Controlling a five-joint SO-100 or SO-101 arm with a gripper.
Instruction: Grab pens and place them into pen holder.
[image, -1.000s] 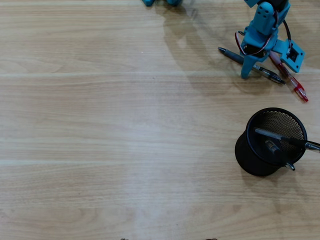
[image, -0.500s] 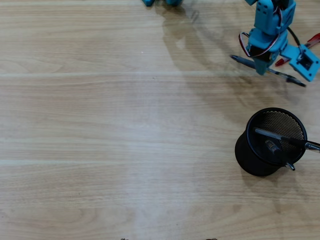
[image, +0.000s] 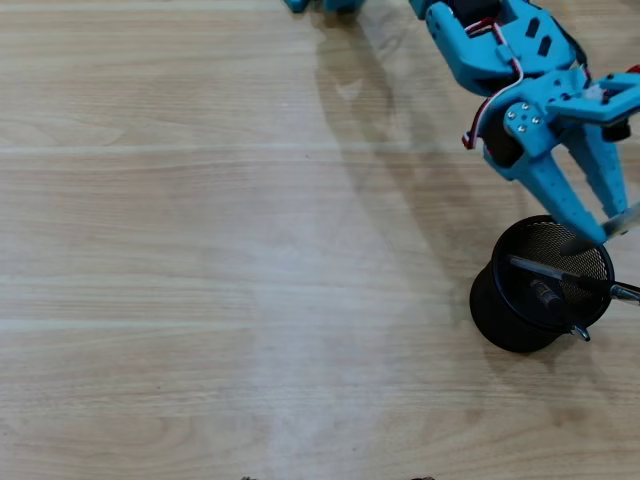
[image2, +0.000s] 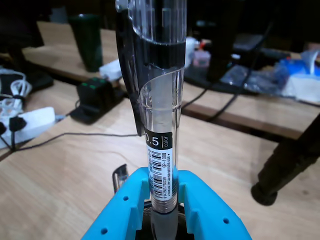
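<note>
done: pens already in holder (image: 510, 325)
claw (image2: 165, 200): clamped on pen (image2: 160, 125), over holder
left: drop it; table (image: 200, 250) shows no more

A clear pen (image2: 160, 125) stands upright through the middle of the wrist view, running from twelve o'clock down to six, its black clip on the left side and a barcode label marked 0.5 on the barrel. At six o'clock the blue gripper (image2: 164, 200) clamps its lower end from both sides. A white power strip (image2: 27, 126) lies on the wooden table (image2: 65, 175) at nine o'clock.
</note>
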